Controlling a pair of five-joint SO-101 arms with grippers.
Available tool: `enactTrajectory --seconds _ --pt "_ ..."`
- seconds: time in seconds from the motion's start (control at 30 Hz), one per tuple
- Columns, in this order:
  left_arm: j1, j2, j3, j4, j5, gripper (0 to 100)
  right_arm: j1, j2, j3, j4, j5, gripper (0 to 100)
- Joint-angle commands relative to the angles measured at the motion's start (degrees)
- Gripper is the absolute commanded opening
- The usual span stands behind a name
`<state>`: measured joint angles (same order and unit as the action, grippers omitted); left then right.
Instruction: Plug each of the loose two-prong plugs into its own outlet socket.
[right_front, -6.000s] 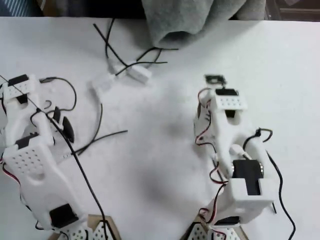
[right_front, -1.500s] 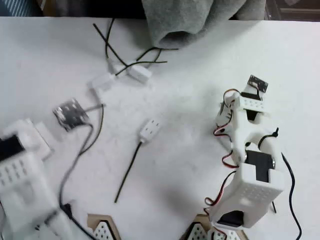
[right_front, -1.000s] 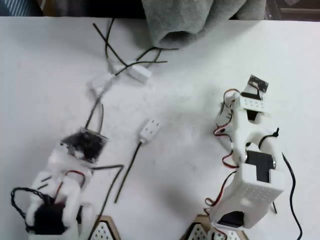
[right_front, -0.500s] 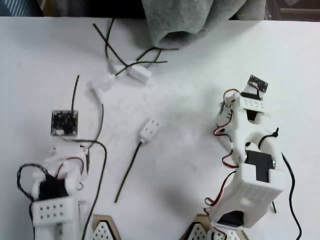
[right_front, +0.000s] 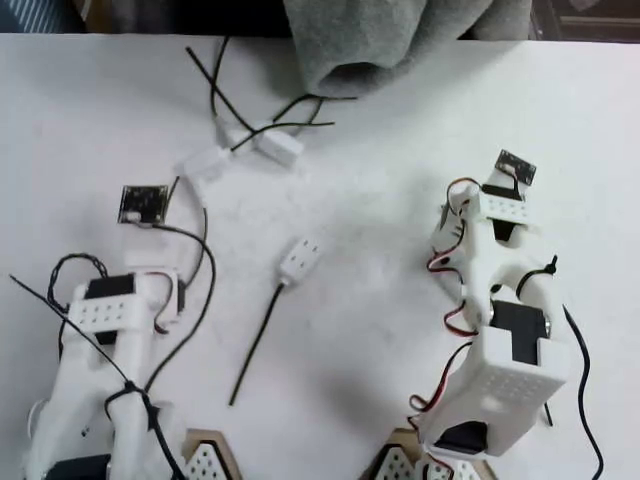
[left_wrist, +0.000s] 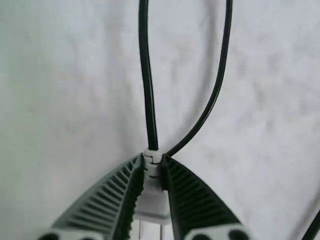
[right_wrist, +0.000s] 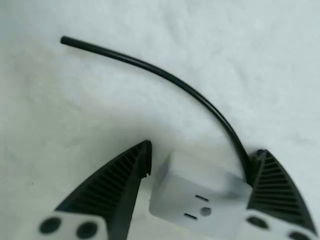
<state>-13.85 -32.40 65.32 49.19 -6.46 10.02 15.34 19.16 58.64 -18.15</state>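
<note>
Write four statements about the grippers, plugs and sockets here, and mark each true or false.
1. The left gripper is shut on a white two-prong plug with a black cord. True.
2. The right gripper is shut with nothing between its fingers. False: it is open, with a white outlet socket between them.
3. A white socket block lies on the white table between the two arms. True.
4. A grey cloth lies between the arm bases. False: it is at the table's far edge.

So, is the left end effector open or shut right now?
Shut. In the left wrist view the left end effector has both fingers pressed against the white plug, its black cord leading away.
</note>
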Motion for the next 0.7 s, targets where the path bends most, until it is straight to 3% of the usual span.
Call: enactTrajectory --seconds 0.0,0.13,0.27,0.47,0.67 --pt "0.0 0.4 -3.6 2.3 0.3 12 0.2 0.0 -0.9 -0.9 0.6 30.8" --pt "0.1 0.4 -4.7 4.0 0.3 19 0.2 0.0 -0.9 -0.9 0.6 30.8" --pt "0.0 0.1 -6.3 5.2 0.0 20 0.2 0.0 -0.9 -0.9 0.7 30.8" --pt "-3.4 -0.6 -7.6 6.4 -11.9 20 0.2 0.0 -0.9 -0.9 0.7 30.8" --pt "-7.7 -0.5 -5.6 6.2 -19.3 20 -1.6 0.0 -1.0 -0.9 0.7 30.8"
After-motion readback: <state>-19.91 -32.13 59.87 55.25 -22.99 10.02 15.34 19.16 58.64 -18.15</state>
